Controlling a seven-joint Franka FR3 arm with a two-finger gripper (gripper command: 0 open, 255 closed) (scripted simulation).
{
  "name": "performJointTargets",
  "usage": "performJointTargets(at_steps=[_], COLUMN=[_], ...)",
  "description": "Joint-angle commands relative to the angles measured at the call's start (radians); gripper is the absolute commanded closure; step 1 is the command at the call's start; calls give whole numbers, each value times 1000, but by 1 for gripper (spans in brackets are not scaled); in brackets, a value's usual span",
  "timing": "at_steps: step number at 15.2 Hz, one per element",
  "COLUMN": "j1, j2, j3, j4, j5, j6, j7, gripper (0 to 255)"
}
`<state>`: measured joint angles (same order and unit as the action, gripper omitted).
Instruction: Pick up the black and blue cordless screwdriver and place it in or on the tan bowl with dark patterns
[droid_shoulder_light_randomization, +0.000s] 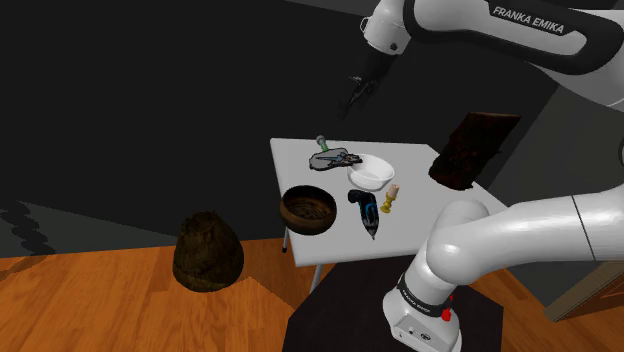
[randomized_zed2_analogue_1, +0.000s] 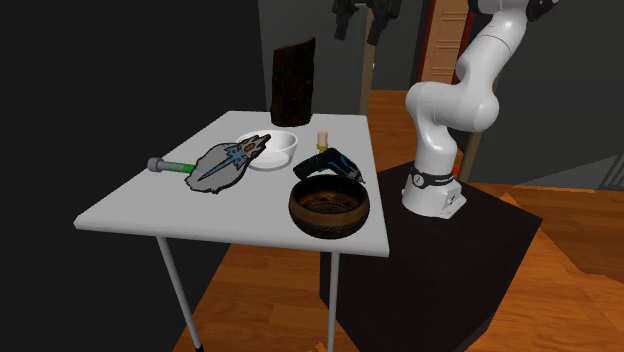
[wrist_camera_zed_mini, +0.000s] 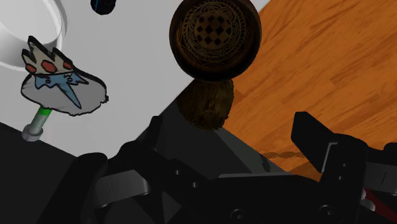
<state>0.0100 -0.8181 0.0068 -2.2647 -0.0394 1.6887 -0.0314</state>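
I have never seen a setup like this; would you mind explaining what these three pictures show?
This is a white robot arm on a box. One picture is taken beside that box, one across the table, one from its hand. On the table lie a brown patterned bowl, a black and blue screwdriver, a white bowl and a flat cut-out figure. The end effector, two black fingers, hangs open above the table, holding nothing.

The white arm is standing upright, folding over at the elbow and reaching far forward; the black gripper is hanging high, pointing downward, its fingers apparently standing apart and clasping nothing.
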Motion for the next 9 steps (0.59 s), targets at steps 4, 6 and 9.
performJointTargets(at_steps=[4,6,9], j1=[-27,-46,-77], j2=[-19,-29,-39], j3=[-3,-6,-12], j4=[-99,-161,-252], j5=[-26,-44,-73], j6=[59,98,158], j7=[23,39,64], gripper=[0,0,0])
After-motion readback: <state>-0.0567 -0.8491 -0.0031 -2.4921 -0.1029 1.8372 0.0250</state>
